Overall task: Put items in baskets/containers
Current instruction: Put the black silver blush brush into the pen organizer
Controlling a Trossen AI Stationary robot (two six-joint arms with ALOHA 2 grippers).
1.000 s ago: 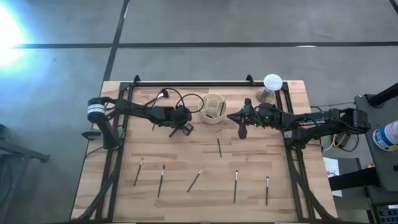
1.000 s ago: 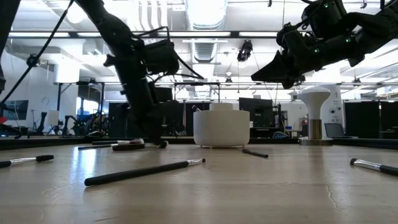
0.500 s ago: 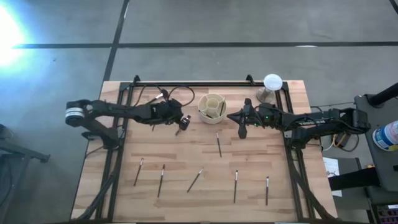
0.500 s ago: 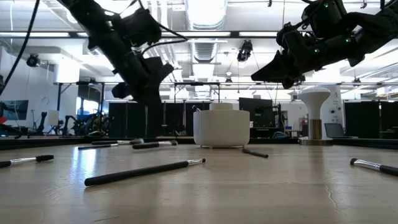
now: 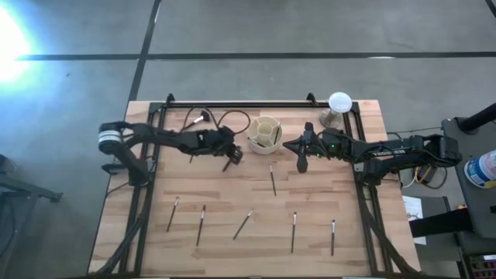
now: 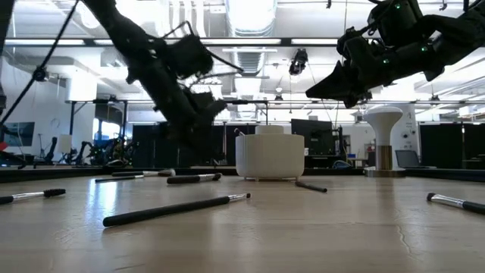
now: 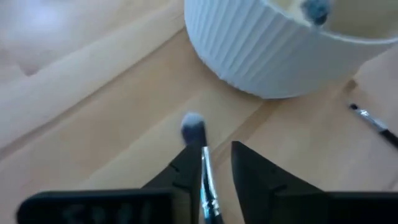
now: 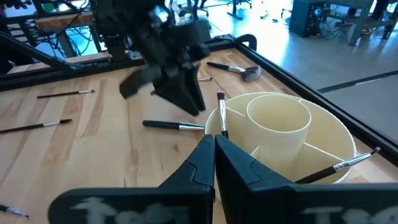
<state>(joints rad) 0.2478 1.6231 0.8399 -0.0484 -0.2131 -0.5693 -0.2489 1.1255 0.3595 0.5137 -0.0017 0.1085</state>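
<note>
The left gripper (image 7: pixel 214 165) hangs low just beside the holder (image 5: pixel 265 134), jaws parted around a brush (image 7: pixel 200 163) that lies on the surface (image 5: pixel 232 194), bristles toward the ribbed wall; whether they grip it, I cannot tell. The right gripper (image 8: pixel 213 146), jaws clenched and empty, waits above the holder's other side. More brushes lie scattered well apart nearer the front edge.

Both arms are dark, slim and jointed, with black cables looping loose along them. The left arm (image 5: pixel 167 139) has a pale grey band at its elbow. The right arm (image 5: pixel 380 151) shows small green lights beside the white globe (image 5: pixel 339 101).
</note>
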